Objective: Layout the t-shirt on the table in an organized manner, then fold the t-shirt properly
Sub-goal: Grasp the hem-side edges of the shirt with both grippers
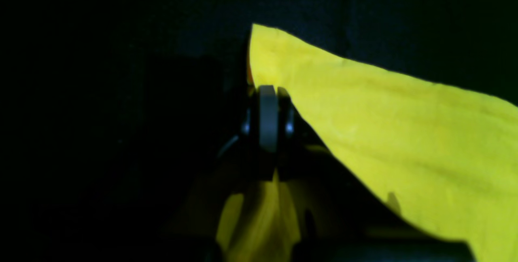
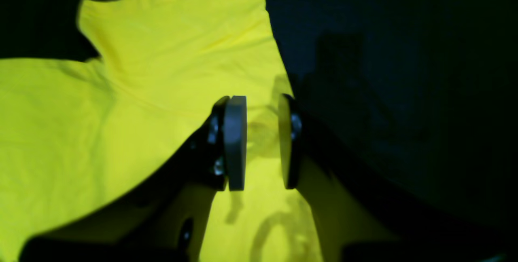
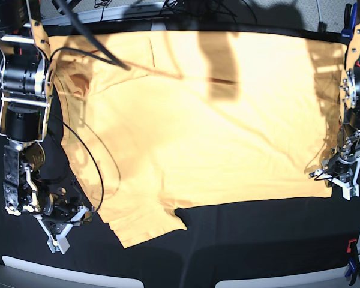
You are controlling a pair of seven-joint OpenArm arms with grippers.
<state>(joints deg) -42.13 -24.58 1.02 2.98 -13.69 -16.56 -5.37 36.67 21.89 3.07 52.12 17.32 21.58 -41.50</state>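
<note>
A pale orange-yellow t-shirt [image 3: 204,120] is lying spread flat across a black table [image 3: 258,240], filling its middle and far half. Its long axis is running three to nine o'clock in the base view, hem toward three, a sleeve jutting toward seven. The left gripper [image 1: 268,92] is clenching the hem corner at four o'clock. The right gripper [image 2: 261,142] is hovering with jaws parted above the sleeve edge, grasping nothing. Layout looks finished and folding seems to be starting; next, the right gripper probably needs to pinch its corner.
</note>
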